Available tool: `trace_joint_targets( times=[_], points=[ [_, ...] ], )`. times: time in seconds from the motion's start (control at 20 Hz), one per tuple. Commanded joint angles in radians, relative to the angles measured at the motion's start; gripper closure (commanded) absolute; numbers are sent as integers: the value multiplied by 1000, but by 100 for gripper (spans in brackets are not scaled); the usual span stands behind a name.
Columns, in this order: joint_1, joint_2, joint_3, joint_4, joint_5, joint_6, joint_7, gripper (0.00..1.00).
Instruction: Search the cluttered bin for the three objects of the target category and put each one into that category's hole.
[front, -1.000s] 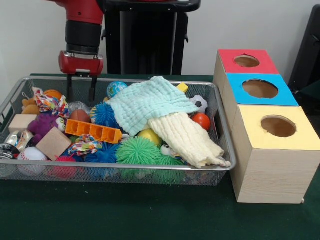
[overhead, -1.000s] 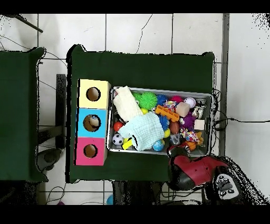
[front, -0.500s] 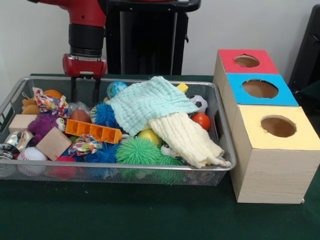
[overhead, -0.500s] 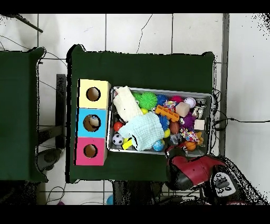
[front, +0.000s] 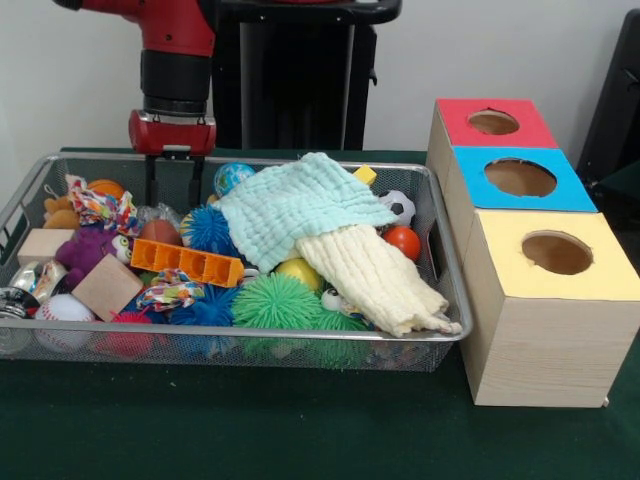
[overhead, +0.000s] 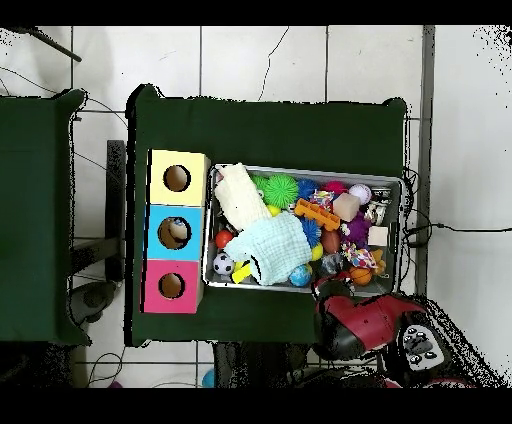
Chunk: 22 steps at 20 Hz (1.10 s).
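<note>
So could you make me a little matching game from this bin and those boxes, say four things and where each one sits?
Things:
1. mint green cloth
2. orange block with square holes
3. red-topped box
4. gripper

Places:
A. farthest from the camera in the row of three boxes, front view
B. lying partly over the cream cloth in the middle of the bin
C. hanging over the bin's far left part, front view
D. on the toys in the bin's left half, in front of a blue spiky ball

Pairs: 1-B, 2-D, 3-A, 4-C
</note>
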Motion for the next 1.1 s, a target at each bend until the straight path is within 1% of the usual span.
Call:
trace_joint_targets(
  times=[0.05, 0.35, 0.5, 0.6, 0.7, 0.85, 1.1],
  points=[
    [-36, 35, 105, -76, -70, 32, 50, 0],
    [-117, -16, 209, -40, -141, 113, 42, 0],
    [-167, -49, 271, -9, -152, 166, 21, 0],
    [-190, -65, 299, 6, -147, 194, 2, 0],
    [-183, -73, 285, 7, -138, 198, -6, 0],
    [-146, -71, 237, -9, -124, 182, 5, 0],
    [-86, -62, 179, -25, -103, 155, 33, 0]
  ],
)
